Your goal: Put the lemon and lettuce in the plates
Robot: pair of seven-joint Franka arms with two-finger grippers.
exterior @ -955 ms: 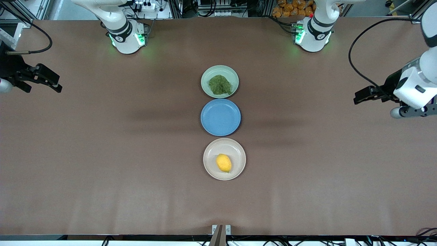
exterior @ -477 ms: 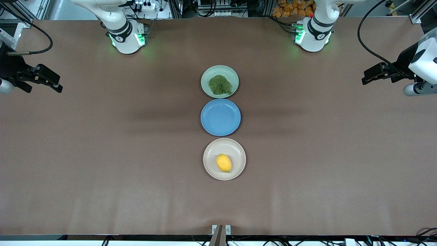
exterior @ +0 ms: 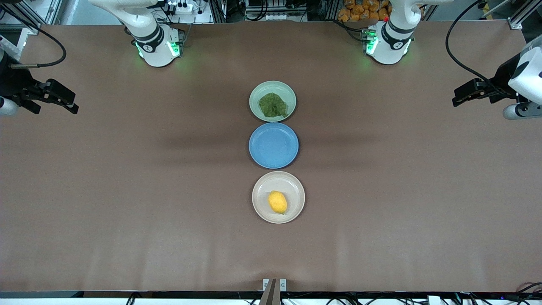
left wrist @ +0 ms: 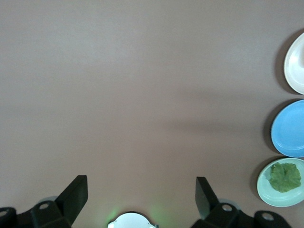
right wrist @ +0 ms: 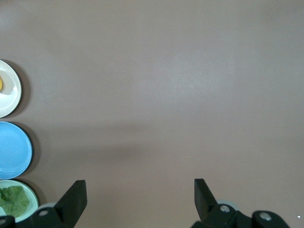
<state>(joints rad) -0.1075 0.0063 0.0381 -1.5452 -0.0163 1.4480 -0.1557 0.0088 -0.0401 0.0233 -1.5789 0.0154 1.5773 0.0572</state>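
Three plates sat in a straight row down the middle of the brown table (exterior: 127, 190). The lettuce (exterior: 273, 105) lay flat in the pale green plate (exterior: 256, 95), the one closest to the robots' bases. Next to it came the blue plate (exterior: 273, 145), bare, and nearest the front camera sat the beige-cream plate (exterior: 262, 186) with the lemon (exterior: 277, 202) resting in it, a little off centre. The three plates sat just beside one another, rims close. Both arms were pulled well away from the row. The left gripper (exterior: 459, 94) hung over the left arm's end of the table, its fingers (left wrist: 76, 192) spread wide and holding nothing, bare tabletop showing between them. The right gripper (exterior: 67, 101) hung over the right arm's end of the table, fingers (right wrist: 75, 197) likewise wide apart and carrying nothing. From each wrist view the plate row showed at the edge, lettuce and green plate included.
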